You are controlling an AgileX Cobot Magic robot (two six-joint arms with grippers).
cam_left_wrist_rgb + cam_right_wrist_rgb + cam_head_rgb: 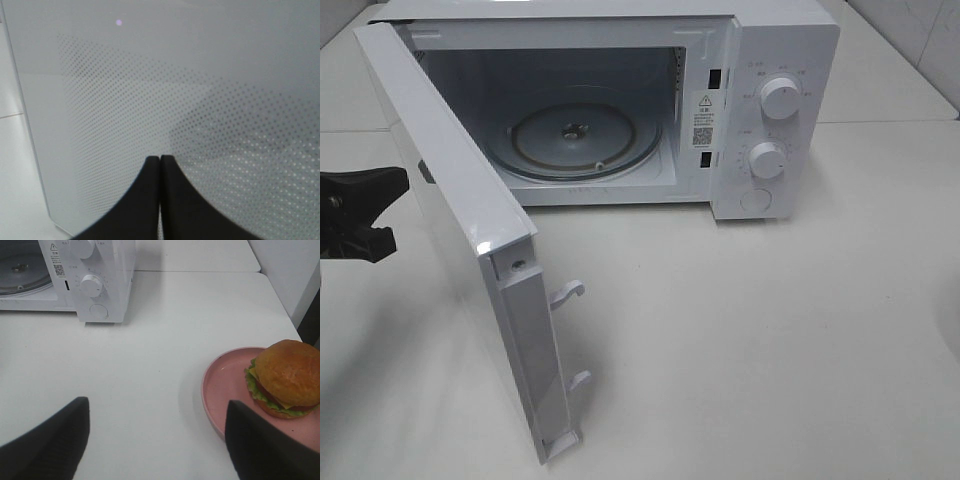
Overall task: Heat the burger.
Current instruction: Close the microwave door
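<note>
A white microwave [620, 110] stands on a white table [770, 340] with its door [460, 230] swung wide open, showing the round glass turntable [585, 135] in the cavity and 2 white dials [779, 98] on the control panel. The burger [285, 379] sits on a pink plate [222, 390] on the same table, well apart from the microwave, on the side of the control panel; it shows only in the right wrist view. Its bun top is glossy golden-brown and domed, with a ruffled green lettuce edge, a corner of yellow cheese and a red layer visible beneath, and it is much smaller than the plate, resting toward one side of it. The right gripper [155, 440] hangs above the bare tabletop near the plate with its 2 dark fingers [50, 440] spread wide and holding nothing. The left gripper [160, 200] has its fingers pressed together, close against the dotted outer face of the open door.
</note>
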